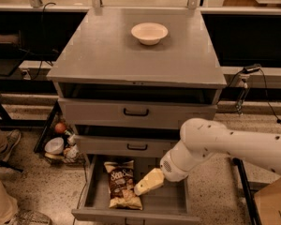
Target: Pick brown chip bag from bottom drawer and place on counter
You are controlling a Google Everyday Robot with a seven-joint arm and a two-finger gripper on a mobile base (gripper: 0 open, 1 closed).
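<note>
In the deep grey metal bottom drawer (90,191), standing open, we see the crinkly dark-brown chip bag (118,181) lying flat on the floor's left half. Just right of it, the cream claw (149,182) hangs at the bag's edge; we cannot tell how wide it is open. Above, a shallow cream bowl (149,33) rests on the broad matte-grey desk (107,55).

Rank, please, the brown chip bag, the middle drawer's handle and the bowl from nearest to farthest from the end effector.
The end effector is over the bottom drawer.
1. brown chip bag, right beside it in that drawer.
2. middle drawer's handle, above on the cabinet front.
3. bowl, farthest, up on the counter.
</note>
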